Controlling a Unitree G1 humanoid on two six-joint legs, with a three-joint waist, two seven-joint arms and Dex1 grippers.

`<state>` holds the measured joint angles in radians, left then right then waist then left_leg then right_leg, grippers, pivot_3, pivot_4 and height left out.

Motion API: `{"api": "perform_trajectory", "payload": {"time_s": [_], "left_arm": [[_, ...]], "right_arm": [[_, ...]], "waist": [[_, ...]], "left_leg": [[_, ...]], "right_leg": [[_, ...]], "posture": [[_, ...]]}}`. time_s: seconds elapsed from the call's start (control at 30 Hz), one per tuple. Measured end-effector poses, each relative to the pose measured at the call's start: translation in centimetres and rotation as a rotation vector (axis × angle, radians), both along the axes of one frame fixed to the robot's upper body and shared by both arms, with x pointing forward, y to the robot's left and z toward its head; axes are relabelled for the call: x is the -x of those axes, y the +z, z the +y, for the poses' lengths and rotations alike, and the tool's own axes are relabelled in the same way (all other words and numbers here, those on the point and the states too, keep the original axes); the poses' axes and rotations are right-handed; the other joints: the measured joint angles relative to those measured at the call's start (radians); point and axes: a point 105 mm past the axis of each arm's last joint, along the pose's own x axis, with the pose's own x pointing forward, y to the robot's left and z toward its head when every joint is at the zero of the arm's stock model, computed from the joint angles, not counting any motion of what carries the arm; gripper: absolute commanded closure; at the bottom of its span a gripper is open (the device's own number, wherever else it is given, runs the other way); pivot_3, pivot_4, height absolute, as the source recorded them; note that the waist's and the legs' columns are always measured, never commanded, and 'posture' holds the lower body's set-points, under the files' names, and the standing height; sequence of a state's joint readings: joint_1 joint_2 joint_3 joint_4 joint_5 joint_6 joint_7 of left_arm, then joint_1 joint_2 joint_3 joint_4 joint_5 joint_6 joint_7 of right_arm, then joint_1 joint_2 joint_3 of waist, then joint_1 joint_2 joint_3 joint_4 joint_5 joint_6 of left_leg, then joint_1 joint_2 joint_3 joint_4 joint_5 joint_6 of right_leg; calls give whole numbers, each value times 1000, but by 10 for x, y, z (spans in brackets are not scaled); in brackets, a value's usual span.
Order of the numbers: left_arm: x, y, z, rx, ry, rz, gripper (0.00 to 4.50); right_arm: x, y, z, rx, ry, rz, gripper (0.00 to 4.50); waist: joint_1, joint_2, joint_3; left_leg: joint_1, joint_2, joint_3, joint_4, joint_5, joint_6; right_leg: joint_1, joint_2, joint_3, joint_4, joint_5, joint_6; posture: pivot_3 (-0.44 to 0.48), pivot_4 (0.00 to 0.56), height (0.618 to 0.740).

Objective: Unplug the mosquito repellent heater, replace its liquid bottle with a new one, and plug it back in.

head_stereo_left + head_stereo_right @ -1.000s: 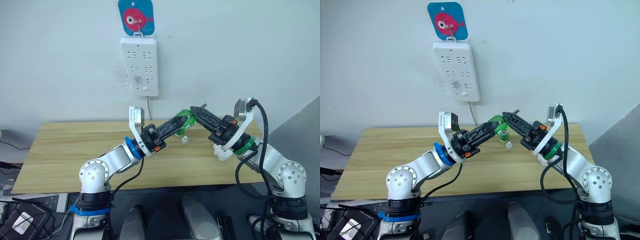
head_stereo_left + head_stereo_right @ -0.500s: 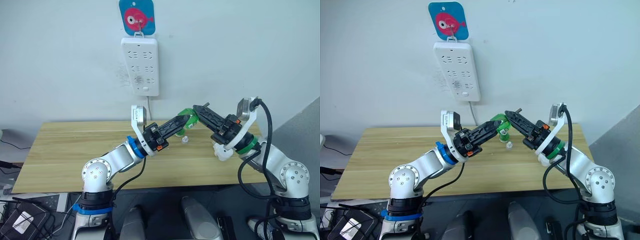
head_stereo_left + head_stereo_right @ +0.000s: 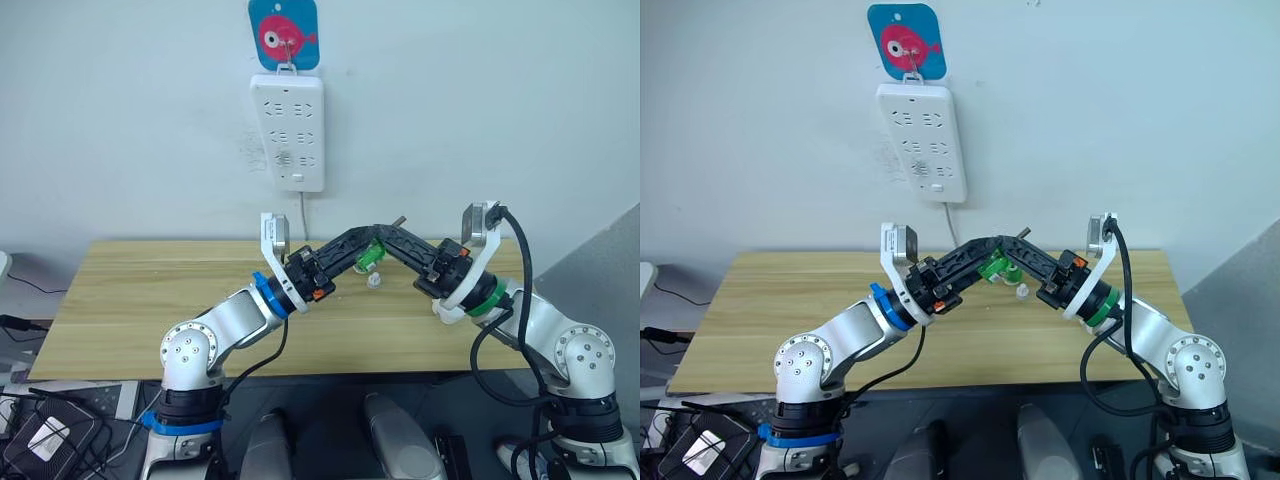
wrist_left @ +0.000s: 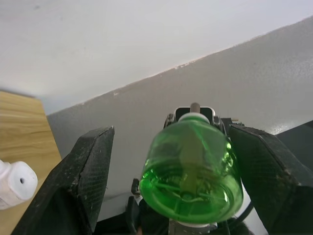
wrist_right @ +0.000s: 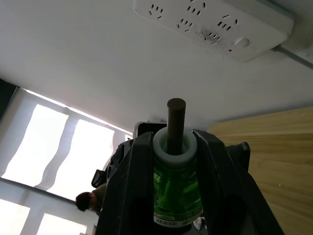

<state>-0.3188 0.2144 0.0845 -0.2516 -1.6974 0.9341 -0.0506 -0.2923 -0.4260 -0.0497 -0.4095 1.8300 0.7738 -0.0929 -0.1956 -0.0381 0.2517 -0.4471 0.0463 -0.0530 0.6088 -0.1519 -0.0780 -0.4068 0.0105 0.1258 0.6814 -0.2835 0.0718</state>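
A green liquid bottle with a white collar and a dark wick is clamped at its neck by my right gripper, which is shut on it. It hangs above the wooden table at the middle, below the wall power strip. My left gripper faces the bottle's base with its fingers spread wide on either side, open. In the eye views both grippers meet tip to tip over the bottle. The mosquito repellent heater lies on the table, partly hidden beneath my right gripper.
A small white cap-like piece with a hole lies on the table just under the bottle. No plug sits in the power strip's sockets, and its cable drops behind the table. A blue hanger with a red fish is above it.
The camera has shifted. Both grippers have come closer together, and the bottle now sits between the left gripper's spread fingers.
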Motion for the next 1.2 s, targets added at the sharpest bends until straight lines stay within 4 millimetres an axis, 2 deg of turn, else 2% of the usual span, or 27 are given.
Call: {"api": "perform_trajectory", "payload": {"time_s": [0.23, 0.57, 0.67, 0.77, 0.8, 1.0, 1.2], "left_arm": [[13, -1, 3, 62, -41, 44, 544], [12, 0, 1, 88, -35, 41, 544], [13, 1, 1, 90, -42, 39, 1091], [13, 1, 1, 91, -47, 43, 2035], [13, 1, 1, 95, -49, 42, 2189], [14, 1, 2, 93, -57, 36, 2189], [15, -2, 2, 67, -62, 23, 2189]], "right_arm": [[-1, 1, 0, -13, -4, -2, 3698], [-1, 2, -1, -31, -11, 3, 3698], [-1, 2, -1, -32, -11, 3, 3698], [-1, 3, 0, -37, -7, 3, 3698], [0, 4, 0, -41, -4, 4, 3698], [1, 4, 0, -46, 5, 8, 3698], [1, 3, -5, -14, -3, 4, 1581]], "waist": [[0, 0, 0], [2, 0, 0], [1, 0, 0], [1, 0, 0], [1, 0, 0], [1, 0, 0], [1, 0, 0]], "left_leg": [[0, 0, 0, 0, 0, 0], [0, 0, 0, 0, 0, 0], [0, 0, 0, 0, 0, 0], [0, 0, 0, 0, 0, 0], [0, 0, 0, 0, 0, 0], [0, 0, 0, 0, 0, 0], [-1, 0, 0, 0, 0, 0]], "right_leg": [[0, 0, 0, 0, 0, 0], [0, 0, 0, 0, 0, 0], [0, 0, 0, 0, 0, 0], [0, 0, 0, 0, 0, 0], [0, 0, 0, 0, 0, 0], [0, 0, 0, 0, 0, 0], [0, 0, 0, 0, 0, 0]], "posture": [[-249, 197, 740], [-249, 200, 740], [-250, 201, 740], [-250, 201, 740], [-250, 201, 740], [-251, 201, 740], [-252, 204, 740]]}}
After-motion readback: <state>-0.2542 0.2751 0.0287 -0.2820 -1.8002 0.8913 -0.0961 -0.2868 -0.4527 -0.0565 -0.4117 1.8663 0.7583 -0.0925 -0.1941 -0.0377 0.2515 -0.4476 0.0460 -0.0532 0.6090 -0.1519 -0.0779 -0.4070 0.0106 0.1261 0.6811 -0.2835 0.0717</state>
